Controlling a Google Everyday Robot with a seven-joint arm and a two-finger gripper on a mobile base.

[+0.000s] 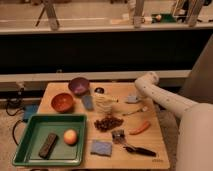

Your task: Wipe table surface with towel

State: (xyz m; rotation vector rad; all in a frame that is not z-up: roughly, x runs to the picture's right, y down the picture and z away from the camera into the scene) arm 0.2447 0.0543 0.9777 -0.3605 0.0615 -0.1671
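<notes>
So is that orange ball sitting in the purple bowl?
No, the orange ball lies in the green tray; the pincer is across the table.

Two bowls (79, 85), one green tray (30, 134), one apple (70, 136), one carrot (139, 128), one blue towel (101, 147), one gripper (133, 98) beside the carrot.

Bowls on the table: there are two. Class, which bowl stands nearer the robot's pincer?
The purple bowl, at the back of the table. The orange bowl sits further left and forward. The pincer is at the table's right side, by the arm's end.
</notes>
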